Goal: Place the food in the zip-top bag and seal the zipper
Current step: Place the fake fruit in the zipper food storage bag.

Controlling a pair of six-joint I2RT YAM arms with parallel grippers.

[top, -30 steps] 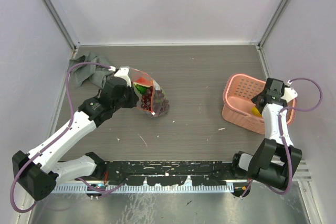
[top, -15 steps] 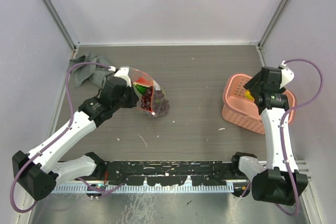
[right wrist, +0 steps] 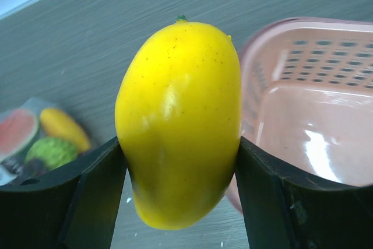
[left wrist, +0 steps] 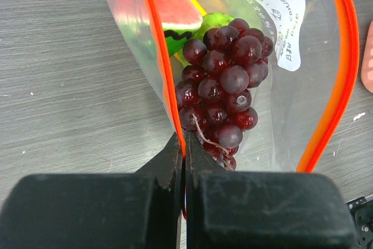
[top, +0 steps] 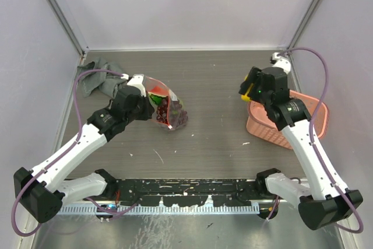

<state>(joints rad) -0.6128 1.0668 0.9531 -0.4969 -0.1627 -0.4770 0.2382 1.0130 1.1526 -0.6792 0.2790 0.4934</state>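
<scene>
Bright, even light is falling from overhead, leaving only soft shadows on the table (top: 215,83). Glare is shining off the floor of the basket (right wrist: 315,141) and the film of the zip-top bag (left wrist: 309,86). Behind the sharp yellow fruit (right wrist: 178,121), everything is blurring out of focus.

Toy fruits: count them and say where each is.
5. Watermelon slice, grapes, green fruit and an orange-yellow piece lie in the bag; a yellow fruit sits in the right jaws. Others may be hidden.

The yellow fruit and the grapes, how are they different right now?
The yellow fruit is one smooth piece; the grapes are a cluster of dark purple balls. The yellow fruit is gripped by the right hand near the pink basket; the grapes lie inside the clear bag. Both are glossy fruit.
</scene>
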